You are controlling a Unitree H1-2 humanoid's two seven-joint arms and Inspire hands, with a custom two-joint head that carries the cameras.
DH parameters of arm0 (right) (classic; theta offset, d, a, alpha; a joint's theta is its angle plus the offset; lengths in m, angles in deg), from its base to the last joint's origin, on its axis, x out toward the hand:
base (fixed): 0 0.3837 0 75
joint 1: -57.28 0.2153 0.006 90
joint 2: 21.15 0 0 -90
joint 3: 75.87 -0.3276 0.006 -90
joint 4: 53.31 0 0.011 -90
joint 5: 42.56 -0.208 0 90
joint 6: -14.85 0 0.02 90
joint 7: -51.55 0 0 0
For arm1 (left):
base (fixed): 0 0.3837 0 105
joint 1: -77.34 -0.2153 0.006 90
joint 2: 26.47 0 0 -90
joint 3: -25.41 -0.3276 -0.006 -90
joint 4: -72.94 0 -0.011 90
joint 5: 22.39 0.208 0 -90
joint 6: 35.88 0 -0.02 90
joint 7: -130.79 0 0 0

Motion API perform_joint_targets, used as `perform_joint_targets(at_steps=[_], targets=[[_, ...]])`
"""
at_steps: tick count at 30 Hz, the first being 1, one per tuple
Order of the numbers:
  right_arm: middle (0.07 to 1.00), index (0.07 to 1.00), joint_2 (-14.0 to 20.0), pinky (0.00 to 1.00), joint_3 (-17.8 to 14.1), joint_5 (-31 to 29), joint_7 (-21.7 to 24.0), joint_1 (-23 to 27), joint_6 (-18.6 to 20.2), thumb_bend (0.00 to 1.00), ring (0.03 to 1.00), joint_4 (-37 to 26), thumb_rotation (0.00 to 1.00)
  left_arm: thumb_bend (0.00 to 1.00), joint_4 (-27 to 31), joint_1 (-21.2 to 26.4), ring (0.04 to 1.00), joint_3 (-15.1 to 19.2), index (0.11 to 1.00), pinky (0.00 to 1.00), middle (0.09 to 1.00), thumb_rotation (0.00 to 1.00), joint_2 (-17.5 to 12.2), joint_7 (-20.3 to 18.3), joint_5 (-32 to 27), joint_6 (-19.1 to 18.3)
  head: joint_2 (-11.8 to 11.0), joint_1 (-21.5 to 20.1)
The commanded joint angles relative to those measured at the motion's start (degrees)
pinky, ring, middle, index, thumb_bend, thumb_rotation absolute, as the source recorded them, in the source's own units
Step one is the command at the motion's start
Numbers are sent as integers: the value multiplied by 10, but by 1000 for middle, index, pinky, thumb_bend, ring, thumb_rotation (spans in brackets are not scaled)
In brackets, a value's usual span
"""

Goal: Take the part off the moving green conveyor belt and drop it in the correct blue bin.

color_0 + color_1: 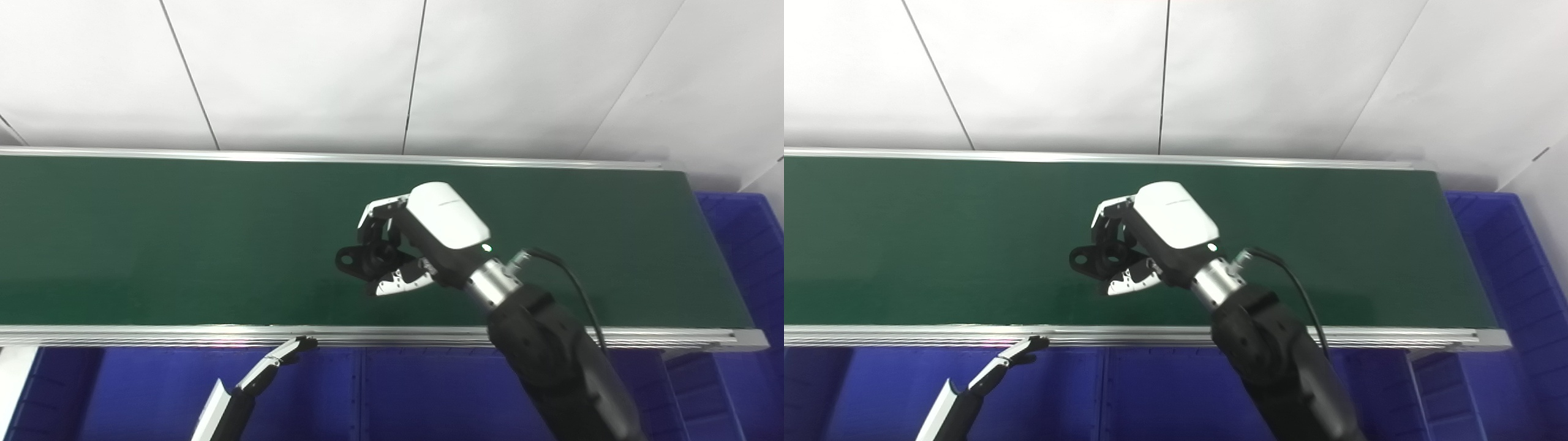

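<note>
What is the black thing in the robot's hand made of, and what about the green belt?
The black part looks like matte plastic or dark metal: dull, no glints, with a round hole through one end. I can't say which. The green belt looks like smooth rubbery sheet with a soft sheen. The rail along its edge looks like bare metal, silvery and shiny.

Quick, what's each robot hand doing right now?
Right hand: closed on the black part, over the green belt.
Left hand: holding nothing visible; open or shut can't be told.

White-shelled right hand (422, 242), silver wrist, black arm.
</note>
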Motion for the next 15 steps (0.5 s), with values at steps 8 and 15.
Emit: perform_joint_targets(at_steps=[8, 15], targets=[[423, 522, -15, 207, -31, 15, 28, -106, 7, 521, 282, -118, 0, 618, 38, -24, 846, 37, 831, 769, 872, 252, -8, -33, 0, 13, 15, -9], [503, 528, -17, 291, -34, 18, 7, -238, -9, 512, 372, -109, 0, 604, 57, -39, 839, 80, 835, 764, 869, 288, -3, -85, -17, 13, 43, -35]])
